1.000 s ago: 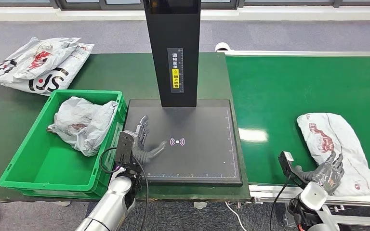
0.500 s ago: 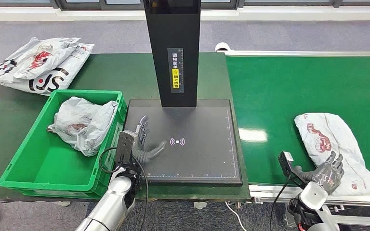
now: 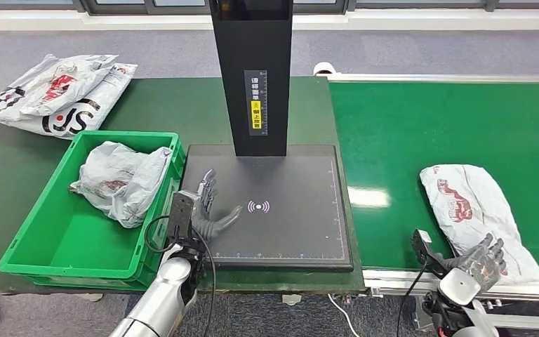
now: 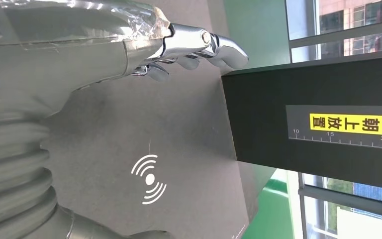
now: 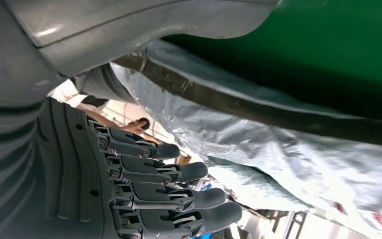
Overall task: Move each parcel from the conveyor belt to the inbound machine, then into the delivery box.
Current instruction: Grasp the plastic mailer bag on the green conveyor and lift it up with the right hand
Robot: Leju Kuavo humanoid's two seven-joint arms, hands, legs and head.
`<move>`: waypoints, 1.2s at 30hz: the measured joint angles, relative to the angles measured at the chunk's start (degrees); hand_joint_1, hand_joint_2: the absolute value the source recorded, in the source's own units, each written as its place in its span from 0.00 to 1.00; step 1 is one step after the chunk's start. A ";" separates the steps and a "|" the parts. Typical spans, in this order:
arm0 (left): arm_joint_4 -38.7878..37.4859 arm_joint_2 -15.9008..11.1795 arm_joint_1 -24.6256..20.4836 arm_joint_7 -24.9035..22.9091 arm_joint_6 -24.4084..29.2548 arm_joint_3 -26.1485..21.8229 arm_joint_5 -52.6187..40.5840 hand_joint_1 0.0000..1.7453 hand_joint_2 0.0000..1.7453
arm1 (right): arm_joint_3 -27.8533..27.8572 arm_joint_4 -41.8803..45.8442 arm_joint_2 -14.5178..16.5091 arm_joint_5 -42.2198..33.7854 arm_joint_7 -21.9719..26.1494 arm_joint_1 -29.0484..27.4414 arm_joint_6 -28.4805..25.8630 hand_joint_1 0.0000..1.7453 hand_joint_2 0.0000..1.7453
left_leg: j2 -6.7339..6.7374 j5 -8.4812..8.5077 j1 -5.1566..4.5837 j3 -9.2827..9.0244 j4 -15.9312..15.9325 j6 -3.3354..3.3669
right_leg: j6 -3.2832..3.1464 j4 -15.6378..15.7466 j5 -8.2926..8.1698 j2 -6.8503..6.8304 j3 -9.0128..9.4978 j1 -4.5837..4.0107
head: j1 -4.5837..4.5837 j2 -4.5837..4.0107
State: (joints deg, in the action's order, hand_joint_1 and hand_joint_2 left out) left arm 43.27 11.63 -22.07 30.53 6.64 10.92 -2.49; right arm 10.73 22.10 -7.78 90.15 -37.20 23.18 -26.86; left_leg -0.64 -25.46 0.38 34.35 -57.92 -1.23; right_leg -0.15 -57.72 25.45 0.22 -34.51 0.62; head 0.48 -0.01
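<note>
Parcel-sorting station, logistics or warehouse type. Green conveyor belt [image 3: 456, 126] with metal side rail, one grey plastic mailer bag [image 3: 474, 210] lying on it. Beside the belt, a black scanning machine [image 3: 270, 203]: flat platform with a white wireless symbol, upright column bearing a measuring scale and yellow label. Green plastic crate [image 3: 42, 246] containing a mailer bag. Further mailer bags [image 3: 52, 95] piled on the green table. Grey carpeted floor [image 3: 407, 53].
</note>
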 joint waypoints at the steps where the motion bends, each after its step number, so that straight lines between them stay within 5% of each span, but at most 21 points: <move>1: -0.07 0.00 0.00 0.00 -0.02 -0.01 0.07 0.00 1.00 | -0.22 0.00 -0.13 0.01 -0.35 0.04 0.73 0.12 1.00 | 0.00 0.00 0.00 -0.01 0.00 0.00 | 0.00 0.00 0.00 0.00 0.02 0.00 | 0.00 0.00; 4: -0.31 0.02 -0.01 -0.03 -0.22 -0.02 0.10 0.00 1.00 | -0.75 -0.01 -0.32 -0.18 -0.60 0.33 5.47 0.87 1.00 | 0.03 0.00 0.00 -0.10 0.00 0.03 | 0.02 0.01 0.01 0.01 0.10 -0.01 | 0.00 0.00; 5: -0.45 0.04 -0.04 -0.05 -0.31 -0.02 0.09 0.00 1.00 | -0.78 -0.03 -0.33 -0.33 -0.43 0.55 8.27 1.00 1.00 | 0.06 -0.02 0.00 -0.15 -0.01 0.06 | 0.02 0.02 0.01 0.03 0.14 -0.01 | 0.00 0.00; 11: -1.57 0.27 -0.22 0.08 -0.31 -0.02 0.01 0.00 1.00 | -0.81 -0.25 -0.24 -0.49 0.68 0.88 14.91 1.00 1.00 | -0.10 -0.02 0.02 -0.34 -0.02 0.28 | 0.22 0.10 0.07 -0.12 0.47 0.05 | 0.00 0.01; 28: -1.87 0.26 -0.22 0.28 -0.24 -0.02 0.02 0.00 1.00 | -0.81 -0.28 -0.15 0.05 1.72 0.98 15.01 1.00 1.00 | -0.18 -0.01 0.01 -0.33 -0.06 0.30 | 0.28 0.10 0.03 -0.16 0.49 0.01 | 0.00 0.01; 36: -1.63 0.18 -0.05 -0.02 0.59 -0.15 -0.01 0.00 1.00 | -0.81 -0.28 0.21 -0.38 6.38 0.92 7.61 1.00 1.00 | -0.17 0.00 0.01 -0.24 -0.06 0.31 | 0.30 0.09 0.00 -0.16 0.48 0.09 | 0.00 0.00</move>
State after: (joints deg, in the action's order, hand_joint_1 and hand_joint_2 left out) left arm 41.63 11.81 -22.12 30.51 7.23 10.77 -2.50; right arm 9.92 21.82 -7.57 89.78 -30.82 24.10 -19.24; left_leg -0.81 -25.46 0.40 34.11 -57.98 -0.92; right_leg 0.15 -57.63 25.45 0.06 -34.03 0.71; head 0.48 -0.01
